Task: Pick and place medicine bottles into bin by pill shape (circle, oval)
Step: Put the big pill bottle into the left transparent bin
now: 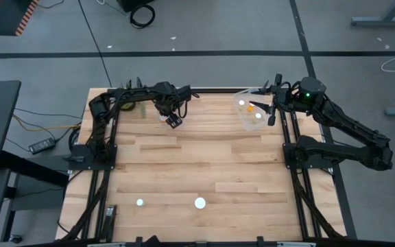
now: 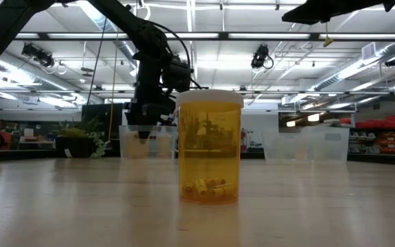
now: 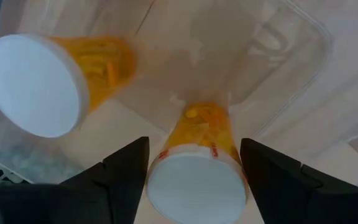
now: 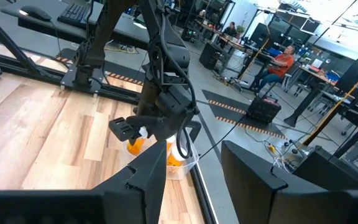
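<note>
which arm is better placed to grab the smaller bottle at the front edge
Left, likely: the smaller bottle stands on the left gripper side; the right gripper hangs at the far right corner.

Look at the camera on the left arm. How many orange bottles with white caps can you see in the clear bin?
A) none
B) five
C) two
C: the left wrist view shows one medicine bottle between the fingers of the left end effector and a second bottle standing off to one side, both over the clear bin.
</note>
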